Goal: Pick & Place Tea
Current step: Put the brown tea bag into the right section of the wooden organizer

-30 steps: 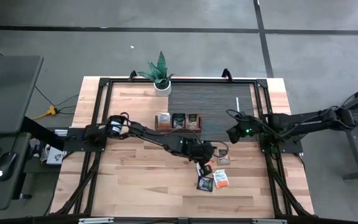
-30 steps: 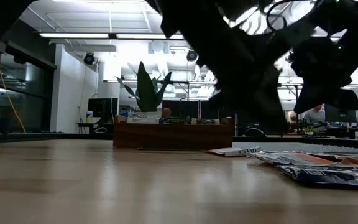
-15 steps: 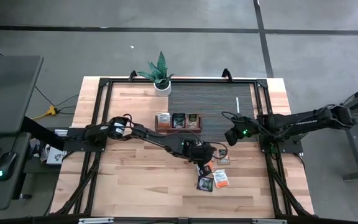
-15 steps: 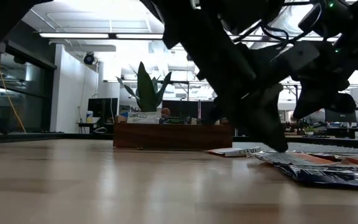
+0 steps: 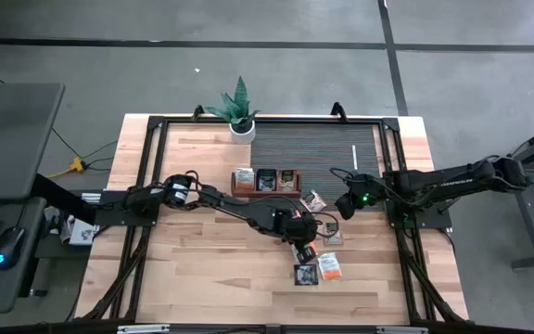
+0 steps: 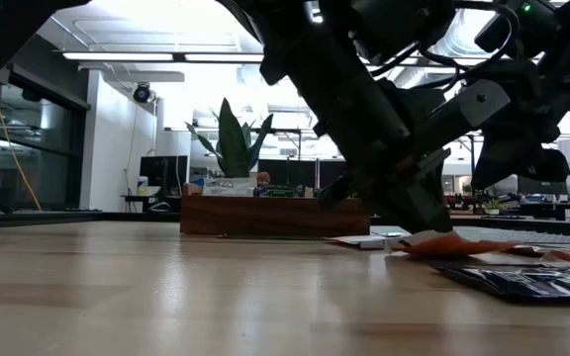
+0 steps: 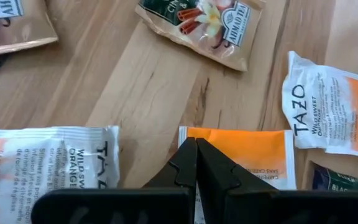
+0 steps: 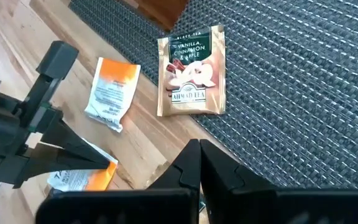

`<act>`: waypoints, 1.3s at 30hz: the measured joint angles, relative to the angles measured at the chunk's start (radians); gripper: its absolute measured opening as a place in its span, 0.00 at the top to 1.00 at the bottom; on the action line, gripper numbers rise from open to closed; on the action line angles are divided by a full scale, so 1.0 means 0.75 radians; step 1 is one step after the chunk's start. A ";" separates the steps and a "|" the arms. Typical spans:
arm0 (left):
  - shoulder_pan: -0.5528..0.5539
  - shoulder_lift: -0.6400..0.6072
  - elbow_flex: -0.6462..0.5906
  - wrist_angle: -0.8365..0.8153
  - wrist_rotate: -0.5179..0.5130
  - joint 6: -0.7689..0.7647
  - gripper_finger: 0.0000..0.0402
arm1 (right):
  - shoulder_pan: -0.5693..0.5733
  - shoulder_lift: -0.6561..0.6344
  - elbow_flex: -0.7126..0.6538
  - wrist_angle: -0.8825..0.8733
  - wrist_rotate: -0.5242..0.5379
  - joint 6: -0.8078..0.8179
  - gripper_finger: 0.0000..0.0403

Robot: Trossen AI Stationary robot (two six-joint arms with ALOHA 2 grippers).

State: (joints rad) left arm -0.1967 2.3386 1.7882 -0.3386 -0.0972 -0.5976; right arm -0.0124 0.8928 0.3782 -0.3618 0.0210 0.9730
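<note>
Left hand point(image 5: 302, 243) closed and empty over an orange tea bag point(image 7: 244, 155) on the table point(image 5: 193, 269).
Tray point(image 5: 265, 181) partly filled; several bags loose. Right hand point(image 5: 344, 202) hovers, fingers together, empty.

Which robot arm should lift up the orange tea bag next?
Probably the left. The left gripper is down on the wood, its fingers shut and empty over an orange tea sachet. The right gripper sits farther off by the dark mat, closed and holding nothing.
</note>
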 joint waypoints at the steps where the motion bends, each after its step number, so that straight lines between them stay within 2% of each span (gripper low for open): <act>1: 0.000 0.000 0.000 0.000 -0.001 0.000 1.00 | 0.000 0.000 0.000 0.000 0.005 -0.005 1.00; 11: 0.038 -0.080 0.001 0.040 -0.165 0.054 1.00 | -0.001 0.000 0.000 -0.001 0.067 -0.018 1.00; 16: 0.100 -0.080 -0.001 0.132 -0.160 0.048 1.00 | -0.001 0.000 0.000 -0.003 0.105 -0.018 1.00; 21: 0.156 -0.080 -0.001 0.133 -0.129 -0.023 1.00 | -0.001 0.000 0.000 -0.004 0.113 -0.018 1.00; 28: 0.211 -0.080 -0.001 0.140 -0.133 -0.016 1.00 | -0.001 0.000 0.000 -0.021 0.124 -0.019 1.00; 39: 0.218 -0.080 -0.001 0.139 -0.102 0.000 1.00 | -0.001 0.000 0.000 -0.020 0.143 -0.018 1.00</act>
State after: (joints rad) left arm -0.0335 2.2787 1.7878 -0.2346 -0.1734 -0.5973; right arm -0.0132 0.8928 0.3782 -0.3772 0.1281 0.9594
